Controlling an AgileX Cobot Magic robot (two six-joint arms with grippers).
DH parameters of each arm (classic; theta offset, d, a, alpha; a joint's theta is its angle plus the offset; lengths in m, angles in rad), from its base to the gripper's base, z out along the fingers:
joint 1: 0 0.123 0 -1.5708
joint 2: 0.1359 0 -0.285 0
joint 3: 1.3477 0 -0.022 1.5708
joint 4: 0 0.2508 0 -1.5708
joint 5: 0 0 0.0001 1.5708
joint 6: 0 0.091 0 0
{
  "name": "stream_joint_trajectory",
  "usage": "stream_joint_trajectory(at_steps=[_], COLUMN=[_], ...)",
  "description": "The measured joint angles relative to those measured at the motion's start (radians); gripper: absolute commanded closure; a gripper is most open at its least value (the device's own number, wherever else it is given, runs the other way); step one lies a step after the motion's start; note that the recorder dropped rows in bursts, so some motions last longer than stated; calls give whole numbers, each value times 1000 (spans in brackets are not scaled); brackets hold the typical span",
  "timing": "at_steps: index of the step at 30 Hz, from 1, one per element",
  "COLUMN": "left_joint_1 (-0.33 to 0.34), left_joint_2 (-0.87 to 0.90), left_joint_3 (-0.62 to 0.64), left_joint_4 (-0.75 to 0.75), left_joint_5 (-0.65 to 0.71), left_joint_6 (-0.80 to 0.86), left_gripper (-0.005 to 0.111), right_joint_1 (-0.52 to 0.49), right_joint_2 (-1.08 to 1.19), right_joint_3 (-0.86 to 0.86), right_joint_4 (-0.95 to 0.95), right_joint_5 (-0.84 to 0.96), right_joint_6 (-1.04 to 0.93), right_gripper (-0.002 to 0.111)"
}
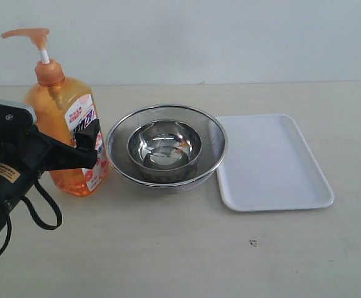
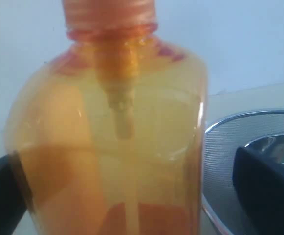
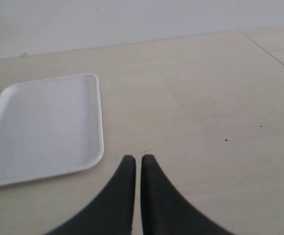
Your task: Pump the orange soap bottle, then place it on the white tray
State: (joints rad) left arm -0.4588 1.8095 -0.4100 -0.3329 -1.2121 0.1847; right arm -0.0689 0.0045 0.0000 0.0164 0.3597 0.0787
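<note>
my left gripper (image 2: 132, 196) straddles the orange soap bottle (image 1: 67, 115), jaws wide; right gripper (image 3: 134, 162) clenched, empty. i judge pumping and white tray (image 1: 273, 161) placement pending.

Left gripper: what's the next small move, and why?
Probably close the left gripper on the orange soap bottle. Its fingers straddle the bottle's body with the jaws open, and a gap shows on one side. The pump head stands raised, so a firm hold likely comes before pumping.
</note>
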Motion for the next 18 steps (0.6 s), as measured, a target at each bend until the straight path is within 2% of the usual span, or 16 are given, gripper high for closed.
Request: stream_joint_trajectory(at_steps=[12,14,18], left_joint_1=[0,0,0], left_joint_2=[0,0,0], left_joint_3=[-11,-11,-23], left_joint_4=[17,17,17], left_joint_5=[0,0,0], left_joint_6=[-2,-4,-6], left_gripper=[-3,1,20], right_joint_1=[0,0,0], right_joint_2=[0,0,0], right_joint_3=[0,0,0], right_joint_4=[0,0,0], right_joint_5=[0,0,0], right_joint_6=[0,0,0], right_gripper=[107,107,107])
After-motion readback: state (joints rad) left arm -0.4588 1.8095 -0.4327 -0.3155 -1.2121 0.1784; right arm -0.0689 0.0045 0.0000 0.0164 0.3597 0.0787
